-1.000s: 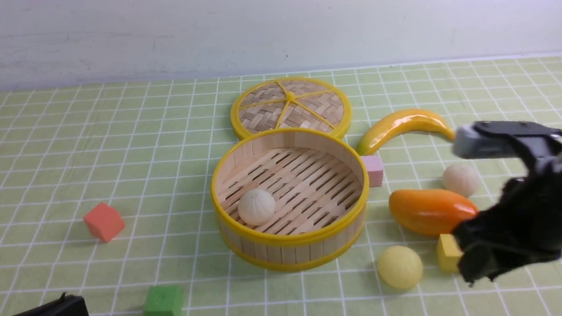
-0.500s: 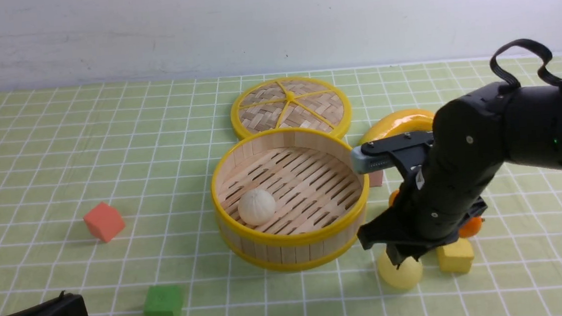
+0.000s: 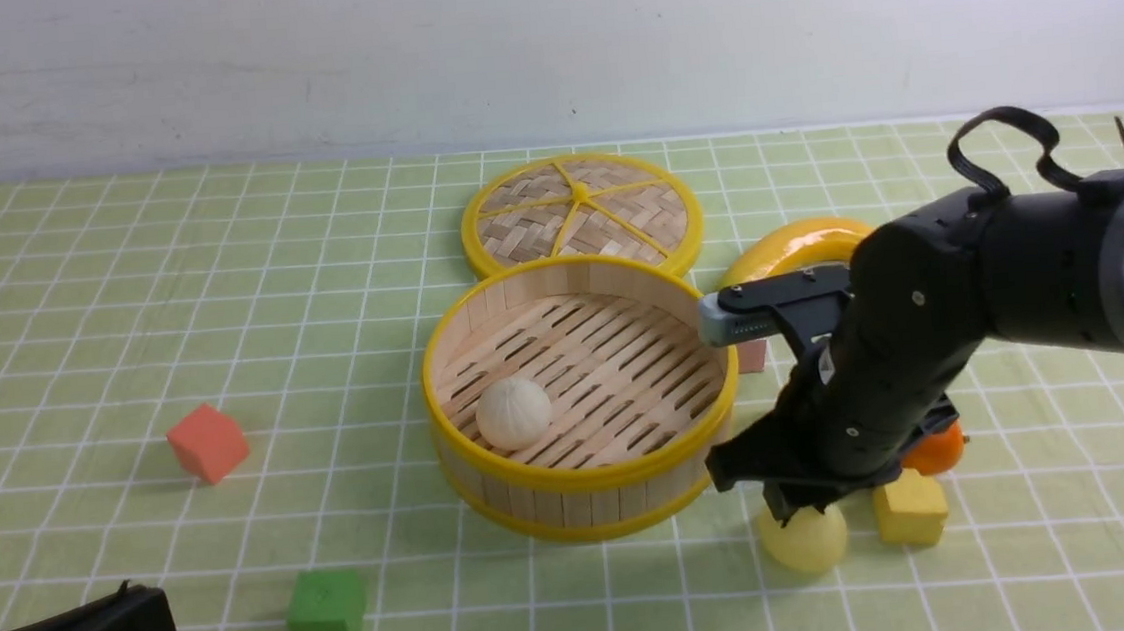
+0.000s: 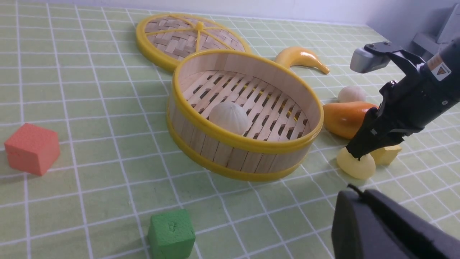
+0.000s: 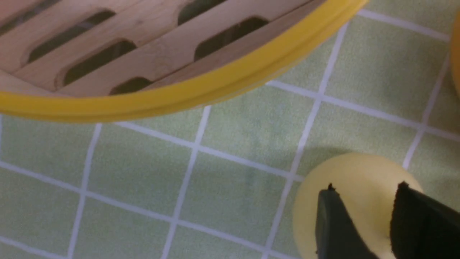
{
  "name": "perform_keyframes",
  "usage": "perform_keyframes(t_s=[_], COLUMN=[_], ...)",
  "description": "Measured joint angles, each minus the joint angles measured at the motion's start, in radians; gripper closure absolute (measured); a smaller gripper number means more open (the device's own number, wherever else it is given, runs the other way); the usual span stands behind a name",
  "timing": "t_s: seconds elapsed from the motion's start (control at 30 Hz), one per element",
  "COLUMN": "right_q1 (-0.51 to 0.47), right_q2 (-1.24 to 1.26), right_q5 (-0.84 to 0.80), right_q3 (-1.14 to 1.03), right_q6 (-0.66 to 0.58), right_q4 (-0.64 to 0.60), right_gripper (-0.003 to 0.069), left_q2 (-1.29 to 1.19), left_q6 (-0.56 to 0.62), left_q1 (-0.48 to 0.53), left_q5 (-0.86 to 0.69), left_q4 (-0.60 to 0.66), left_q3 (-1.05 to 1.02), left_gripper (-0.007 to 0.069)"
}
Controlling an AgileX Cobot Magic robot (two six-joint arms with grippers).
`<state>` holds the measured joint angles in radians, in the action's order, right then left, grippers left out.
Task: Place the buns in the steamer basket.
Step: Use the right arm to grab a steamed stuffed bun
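Note:
The steamer basket [image 3: 585, 474] stands mid-table with one off-white bun [image 3: 514, 413] on its slatted floor. The pale yellow bun [image 3: 809, 542] lies on the mat just right of the basket's front. My right gripper [image 3: 788, 513] points down onto it, and in the right wrist view its fingertips [image 5: 329, 201] are at the bun [image 5: 355, 172], still part open. The second off-white bun [image 4: 352, 94] shows only in the left wrist view, behind the mango; the right arm hides it in the front view. My left gripper [image 3: 133, 595] is shut and empty at the near left.
The woven lid [image 3: 581, 209] lies behind the basket. A banana [image 3: 797, 242], pink cube [image 3: 751, 356], orange mango [image 3: 934, 449] and yellow cube [image 3: 910, 509] crowd the right side. A red cube [image 3: 208, 442] and green cube [image 3: 326, 610] lie at the left.
My right arm swung in from the right and came down over the pale yellow bun, its fingers not yet closed on it. The left arm and the basket have not moved.

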<state>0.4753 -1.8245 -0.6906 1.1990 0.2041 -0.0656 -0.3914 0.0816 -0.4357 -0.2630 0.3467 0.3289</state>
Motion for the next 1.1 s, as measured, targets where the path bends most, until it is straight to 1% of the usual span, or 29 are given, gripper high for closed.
perform_keyframes(t_s=[0.2,0.53,0.73,0.83,0.87,0.9,0.93,0.97,1.0,1.03,1.1], right_q1=[-0.005,-0.005,-0.005,-0.005,-0.005,-0.005,-0.005,-0.005,-0.005,-0.005,-0.005], right_q2=[0.039,-0.001,-0.027,-0.029,-0.030,-0.030,-0.030,-0.030,-0.028,-0.020,-0.011], right_q5=[-0.017,-0.011,-0.001,-0.001,-0.006,-0.006,-0.013,-0.012,-0.023,-0.034,-0.051], right_q3=[0.000,0.000,0.000,0.004,0.005,0.005,0.005,0.005,0.007,0.007,0.007], right_q6=[0.015,0.029,0.029,0.028,0.018,0.018,0.010,0.009,0.002,-0.006,-0.010], right_q4=[-0.007,-0.004,-0.004,-0.004,-0.004,-0.004,-0.004,-0.004,-0.004,-0.004,-0.004], right_gripper=[0.0415,0.0367,0.0375,0.0446,0.0491,0.0499,0.0581,0.0581,0.0639,0.0654,0.0657], left_q2=[0.000,0.000,0.000,0.000,0.000,0.000,0.000,0.000,0.000,0.000,0.000], left_q6=[0.000,0.000,0.000,0.000,0.000,0.000,0.000,0.000,0.000,0.000,0.000], left_q1=[0.000,0.000,0.000,0.000,0.000,0.000,0.000,0.000,0.000,0.000,0.000], left_q5=[0.000,0.000,0.000,0.000,0.000,0.000,0.000,0.000,0.000,0.000,0.000], left_q4=[0.000,0.000,0.000,-0.001,-0.001,-0.001,-0.002,-0.002,-0.002,-0.002,-0.002], left_q3=[0.000,0.000,0.000,0.000,0.000,0.000,0.000,0.000,0.000,0.000,0.000], left_gripper=[0.0636,0.0629,0.0624,0.0622,0.0622,0.0622,0.0621,0.0621,0.0621,0.0621,0.0621])
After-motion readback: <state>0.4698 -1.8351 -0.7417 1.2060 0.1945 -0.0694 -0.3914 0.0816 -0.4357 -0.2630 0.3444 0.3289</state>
